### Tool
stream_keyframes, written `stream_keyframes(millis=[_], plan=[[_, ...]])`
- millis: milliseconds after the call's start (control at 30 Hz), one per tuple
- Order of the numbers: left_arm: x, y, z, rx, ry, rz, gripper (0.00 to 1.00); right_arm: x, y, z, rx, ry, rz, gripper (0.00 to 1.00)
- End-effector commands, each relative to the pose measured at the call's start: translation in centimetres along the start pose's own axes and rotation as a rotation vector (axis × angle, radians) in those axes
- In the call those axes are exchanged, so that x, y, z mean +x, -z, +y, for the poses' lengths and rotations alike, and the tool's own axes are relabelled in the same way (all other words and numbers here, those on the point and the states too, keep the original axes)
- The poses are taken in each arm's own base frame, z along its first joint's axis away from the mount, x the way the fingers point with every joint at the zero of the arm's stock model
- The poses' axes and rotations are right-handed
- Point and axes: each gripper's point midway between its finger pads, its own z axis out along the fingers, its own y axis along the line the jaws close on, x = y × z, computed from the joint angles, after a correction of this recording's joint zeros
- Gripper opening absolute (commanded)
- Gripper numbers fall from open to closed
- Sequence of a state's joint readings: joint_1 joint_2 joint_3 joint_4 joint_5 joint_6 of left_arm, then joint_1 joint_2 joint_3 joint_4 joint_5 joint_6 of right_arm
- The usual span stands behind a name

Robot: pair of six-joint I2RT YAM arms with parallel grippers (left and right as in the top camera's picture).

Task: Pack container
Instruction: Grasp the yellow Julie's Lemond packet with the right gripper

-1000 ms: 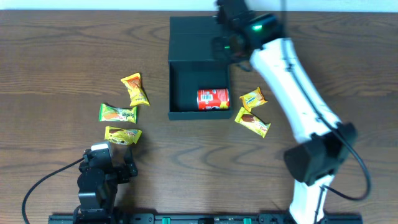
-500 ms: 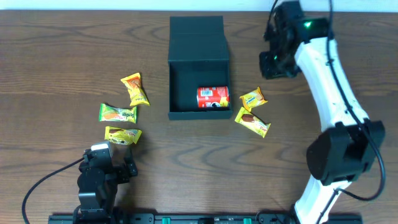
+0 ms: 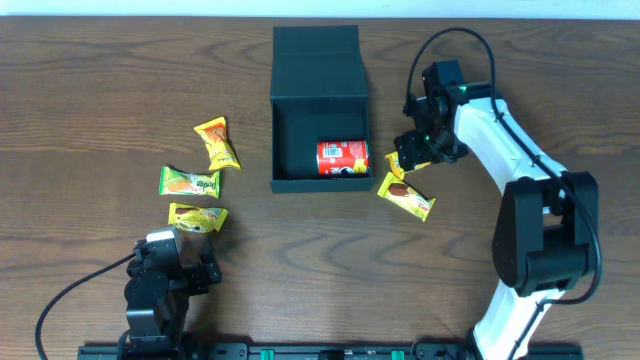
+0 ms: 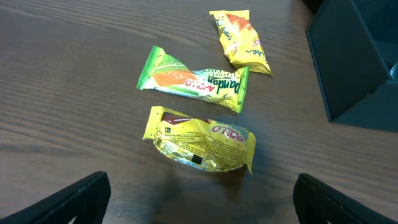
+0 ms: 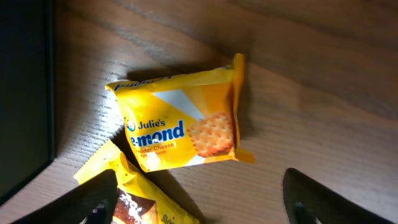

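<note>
While its jaws stand spread, the right gripper (image 5: 199, 198) hovers over a yellow cracker packet (image 5: 180, 130) just right of the open dark teal-green square cardboard box (image 3: 312, 130); the left gripper (image 4: 205, 200), also spread, rests well left of it.

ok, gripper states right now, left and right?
Left gripper: open, holding nothing.
Right gripper: open, empty, over the yellow cheese cracker packet.
</note>
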State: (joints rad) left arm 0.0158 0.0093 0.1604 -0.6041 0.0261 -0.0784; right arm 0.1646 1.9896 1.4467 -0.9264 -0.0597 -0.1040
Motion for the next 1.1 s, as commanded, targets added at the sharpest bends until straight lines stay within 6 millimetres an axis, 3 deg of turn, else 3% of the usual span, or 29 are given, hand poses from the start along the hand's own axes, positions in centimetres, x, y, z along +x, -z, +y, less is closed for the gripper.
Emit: stream_keyframes(millis=[0,67,333,1067], plan=[[0.2,-0.1,0.1,-0.005,-0.006,0.005,0.95,0.2,-0.4,0.5,-0.034,0.048,-0.005,0.93],[0.2,-0.1,0.1,-0.005,-0.006,0.005,0.95,0.0,-0.6,0.6,-0.032,0.054,-0.018,0.99],[0.2,-0.1,0.1,-0.005,-0.006,0.005,0.95,-1.5,-0.7,1.2,-0.026,0.103,-0.077,0.99],[0.2,-0.1,0.1,-0.005,-0.006,0.005,0.95,-1.8,-1.6,1.1,0.032,0.163,-0.072,0.99]])
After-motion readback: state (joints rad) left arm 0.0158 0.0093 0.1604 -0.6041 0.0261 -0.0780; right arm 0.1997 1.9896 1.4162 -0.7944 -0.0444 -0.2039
